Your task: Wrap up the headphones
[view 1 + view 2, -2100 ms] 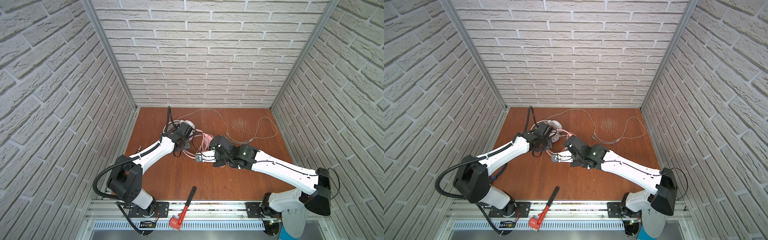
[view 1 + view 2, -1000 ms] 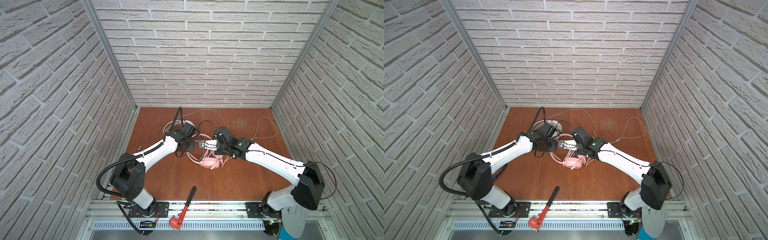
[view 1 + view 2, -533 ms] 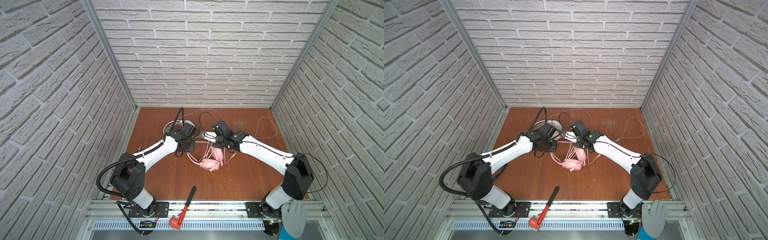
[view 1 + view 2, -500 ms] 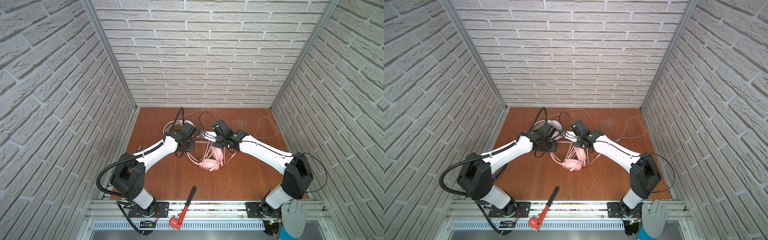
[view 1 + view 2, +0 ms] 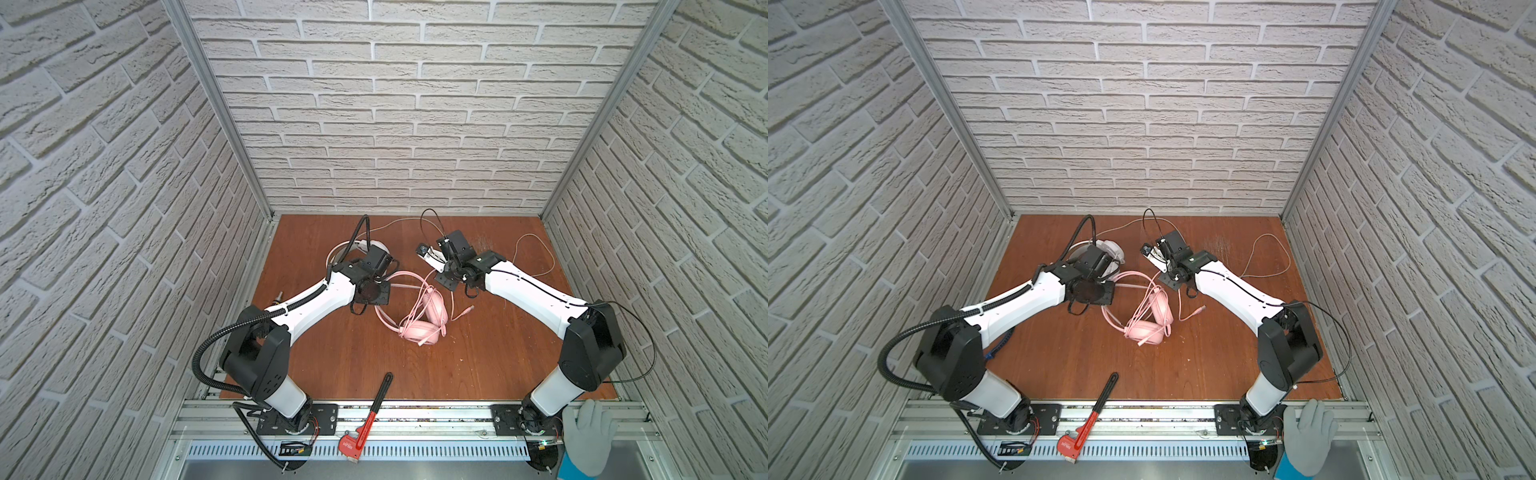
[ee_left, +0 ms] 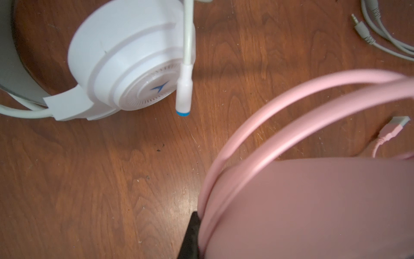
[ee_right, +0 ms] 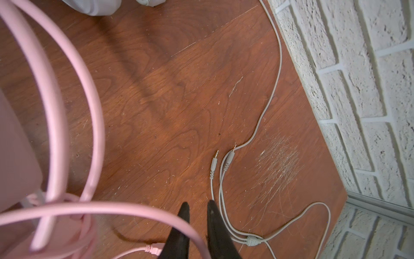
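L gripper (image 5: 379,292) clamped on pink headset (image 5: 424,328) band; R gripper (image 7: 197,215) just beyond headset, jaws slightly apart, cable (image 7: 134,205) across one finger.

Bright, even light; soft shadows on the tabletop (image 5: 332,365); near pink headset (image 6: 313,201) blurred in wrist views.

Dead centre of the table (image 5: 332,353), the nearer headset (image 5: 424,322), lying with own cable draped across it, plug end (image 5: 469,309) trailing just to the right. Behind and to the left, near the back wall (image 5: 395,166), the far headset (image 6: 125,62), close by but apart. Over at the back right, a loose cable (image 7: 252,241) curling across the table, well apart from the nearer headset. Up front, the pipe wrench (image 5: 369,409), handle on the table, head out over the rail (image 5: 415,415).
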Robot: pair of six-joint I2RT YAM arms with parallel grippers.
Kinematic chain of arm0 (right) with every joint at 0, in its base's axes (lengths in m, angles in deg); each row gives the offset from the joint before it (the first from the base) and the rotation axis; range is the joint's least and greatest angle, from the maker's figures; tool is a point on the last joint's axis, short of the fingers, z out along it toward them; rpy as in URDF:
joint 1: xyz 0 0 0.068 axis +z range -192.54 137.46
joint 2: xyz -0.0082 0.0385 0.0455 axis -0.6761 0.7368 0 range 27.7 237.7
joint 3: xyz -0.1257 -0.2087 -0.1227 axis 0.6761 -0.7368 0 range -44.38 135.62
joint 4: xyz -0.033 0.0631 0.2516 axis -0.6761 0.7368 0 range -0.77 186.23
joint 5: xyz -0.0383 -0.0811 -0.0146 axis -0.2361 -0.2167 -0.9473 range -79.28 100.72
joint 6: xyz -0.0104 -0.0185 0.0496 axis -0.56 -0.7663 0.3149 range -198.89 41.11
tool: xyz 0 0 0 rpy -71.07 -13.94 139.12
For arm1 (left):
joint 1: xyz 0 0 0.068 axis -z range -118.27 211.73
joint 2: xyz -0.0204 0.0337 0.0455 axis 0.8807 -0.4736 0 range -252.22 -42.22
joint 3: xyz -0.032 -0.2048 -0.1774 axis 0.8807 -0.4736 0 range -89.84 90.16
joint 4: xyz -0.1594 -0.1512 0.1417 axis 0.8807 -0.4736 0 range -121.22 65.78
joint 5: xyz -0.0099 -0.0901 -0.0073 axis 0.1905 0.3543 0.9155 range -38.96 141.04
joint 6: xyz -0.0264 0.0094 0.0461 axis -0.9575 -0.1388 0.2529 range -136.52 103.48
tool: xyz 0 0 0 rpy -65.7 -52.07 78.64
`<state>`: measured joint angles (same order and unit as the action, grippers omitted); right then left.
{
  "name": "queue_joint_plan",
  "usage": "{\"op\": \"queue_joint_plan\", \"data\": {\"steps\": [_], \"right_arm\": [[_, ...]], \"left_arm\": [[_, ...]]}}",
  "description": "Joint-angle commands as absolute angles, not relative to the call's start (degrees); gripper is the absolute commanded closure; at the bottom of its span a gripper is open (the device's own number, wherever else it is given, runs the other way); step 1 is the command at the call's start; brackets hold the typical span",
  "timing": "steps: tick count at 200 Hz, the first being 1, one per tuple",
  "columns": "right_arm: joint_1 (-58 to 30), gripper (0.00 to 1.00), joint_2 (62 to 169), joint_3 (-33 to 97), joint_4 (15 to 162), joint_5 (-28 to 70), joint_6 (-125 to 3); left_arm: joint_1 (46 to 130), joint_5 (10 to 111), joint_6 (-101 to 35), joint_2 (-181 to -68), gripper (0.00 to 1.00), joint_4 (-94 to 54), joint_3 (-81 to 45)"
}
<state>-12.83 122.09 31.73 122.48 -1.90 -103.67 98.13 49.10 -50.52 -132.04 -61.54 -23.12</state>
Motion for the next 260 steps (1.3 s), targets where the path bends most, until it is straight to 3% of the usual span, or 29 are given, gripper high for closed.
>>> {"op": "queue_joint_plan", "data": {"steps": [1, 87, 260], "right_arm": [[-13.68, 0.82, 122.44, 31.45, 121.68, 1.81, -98.43], [-17.75, 0.82, 123.34, 30.19, 122.61, 13.02, -88.90], [-20.42, 0.82, 127.04, 22.60, 120.14, 16.96, -79.10]], "left_arm": [[98.38, 52.83, -50.45, -128.67, 1.00, -57.92, -22.75], [97.85, 54.44, -52.02, -126.53, 1.00, -56.04, -24.43], [96.12, 58.76, -53.56, -122.53, 1.00, -52.46, -27.78]]}}
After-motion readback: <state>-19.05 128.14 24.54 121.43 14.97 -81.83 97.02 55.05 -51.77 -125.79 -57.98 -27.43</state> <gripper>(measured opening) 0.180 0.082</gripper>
